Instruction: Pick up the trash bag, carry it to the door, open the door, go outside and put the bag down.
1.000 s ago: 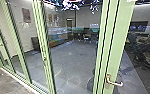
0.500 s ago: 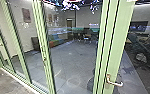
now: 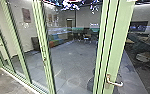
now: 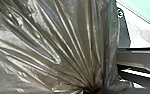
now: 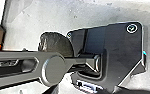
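Glass wall (image 3: 111, 50), trash bag (image 4: 66, 45), contents unclear

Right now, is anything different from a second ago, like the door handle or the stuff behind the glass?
Just a little: the dark shapes at the head view's right edge look slightly changed, but I can't tell what they are or which way they went. I can't tell whether anything was grabbed or let go. The door handle, green frame and colourful seat stayed put.

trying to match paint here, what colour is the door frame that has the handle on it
Pale green, best seen in the head view, around the door handle.
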